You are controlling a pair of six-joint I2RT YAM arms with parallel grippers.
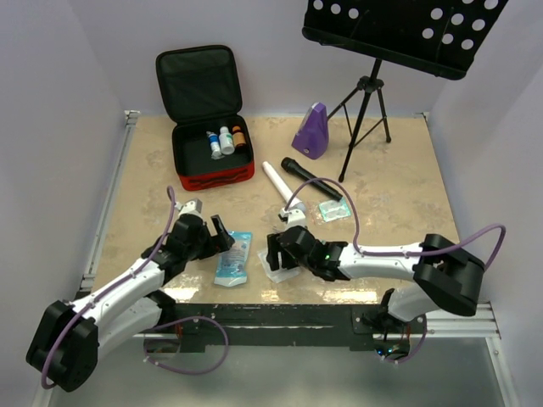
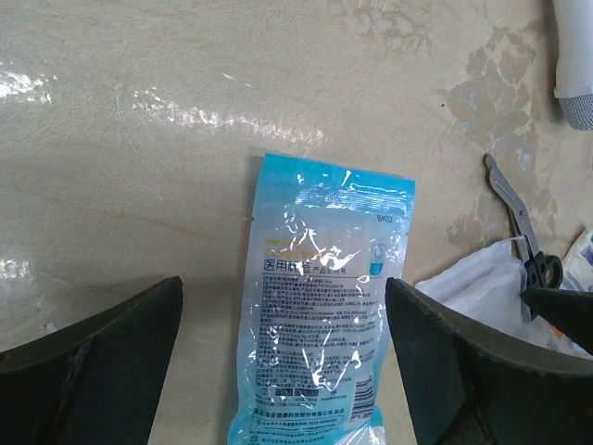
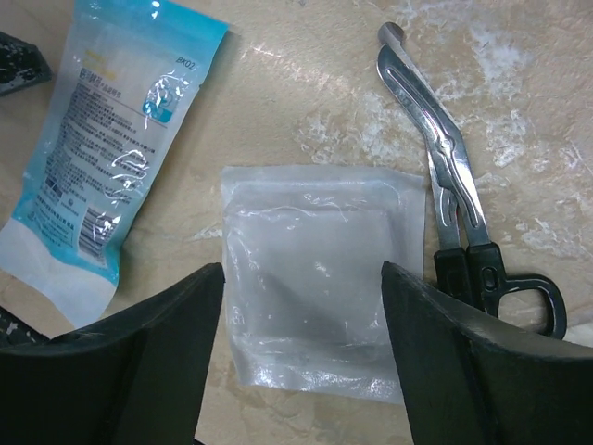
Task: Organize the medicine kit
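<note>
The medicine kit (image 1: 217, 179) lies open at the back left, red outside with a black lining, its lid upright against the wall. Three small bottles (image 1: 225, 140) stand inside it. A blue printed packet (image 1: 233, 257) lies flat near the front; in the left wrist view the blue packet (image 2: 320, 306) lies between the fingers. My left gripper (image 1: 222, 236) (image 2: 283, 289) is open over it, not touching. A clear square packet (image 1: 280, 268) (image 3: 315, 278) lies beside the blue one. My right gripper (image 1: 277, 253) (image 3: 303, 271) is open astride it.
Grey scissors (image 3: 454, 195) (image 2: 519, 232) lie right of the clear packet. A white tube (image 1: 276, 180), a black stick-shaped object (image 1: 310, 178) and a green-white packet (image 1: 333, 209) lie mid-table. A purple metronome (image 1: 311, 131) and a music stand (image 1: 365, 93) stand at the back right.
</note>
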